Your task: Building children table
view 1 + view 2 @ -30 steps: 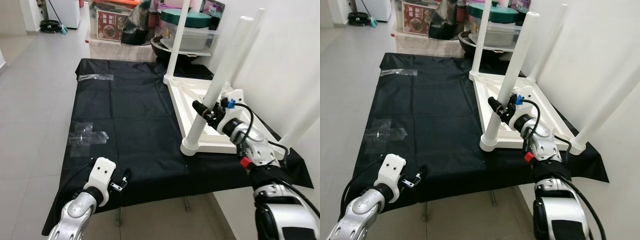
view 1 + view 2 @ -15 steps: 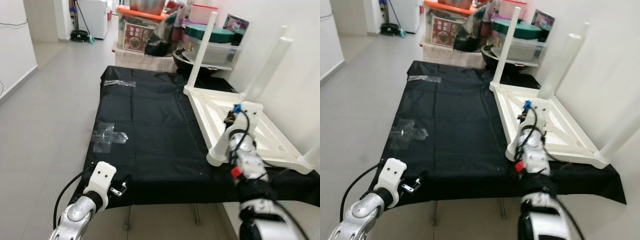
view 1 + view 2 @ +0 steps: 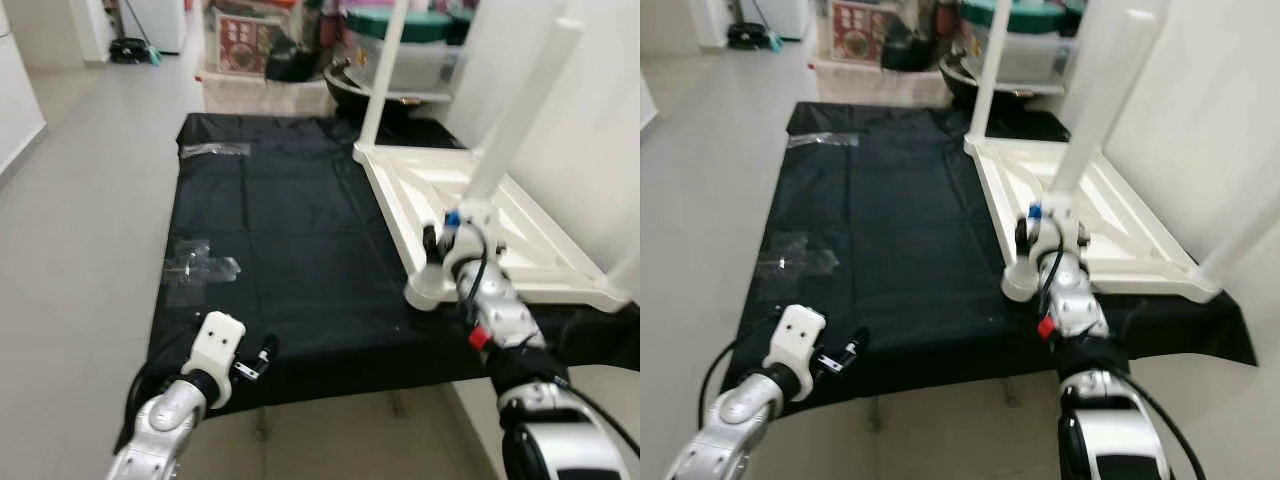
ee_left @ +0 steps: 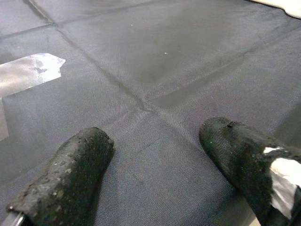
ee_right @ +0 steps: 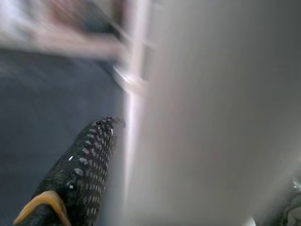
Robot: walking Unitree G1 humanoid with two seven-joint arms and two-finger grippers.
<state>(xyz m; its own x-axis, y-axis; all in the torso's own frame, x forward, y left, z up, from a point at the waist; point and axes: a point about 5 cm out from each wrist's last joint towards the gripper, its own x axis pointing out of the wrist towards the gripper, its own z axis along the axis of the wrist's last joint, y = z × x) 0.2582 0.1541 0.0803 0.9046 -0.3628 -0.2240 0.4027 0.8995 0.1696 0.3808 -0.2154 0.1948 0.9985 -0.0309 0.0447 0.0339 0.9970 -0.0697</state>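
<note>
A white children's table (image 3: 520, 225) lies upside down on a black cloth (image 3: 280, 220), its legs pointing up. My right gripper (image 3: 435, 243) is at the foot of the near leg (image 3: 520, 110), close to where it joins the frame. In the right wrist view one black finger (image 5: 84, 165) lies flat against that white leg (image 5: 211, 117), but the gripper is open around it. My left gripper (image 3: 262, 355) hovers low over the cloth's near edge. Its two fingers (image 4: 66, 174) stand open above bare cloth with nothing between them.
Clear tape patches (image 3: 195, 262) stick to the cloth on the left and at the far left (image 3: 215, 149). Boxes, a pot and storage bins (image 3: 400, 50) crowd the far end. A white wall (image 3: 600, 120) runs along the right. Grey floor tiles (image 3: 80, 200) lie to the left.
The head camera has shifted and tilted. My right gripper stays at the near leg but now sits lower, near its base. The left gripper still hovers at the cloth's near edge.
</note>
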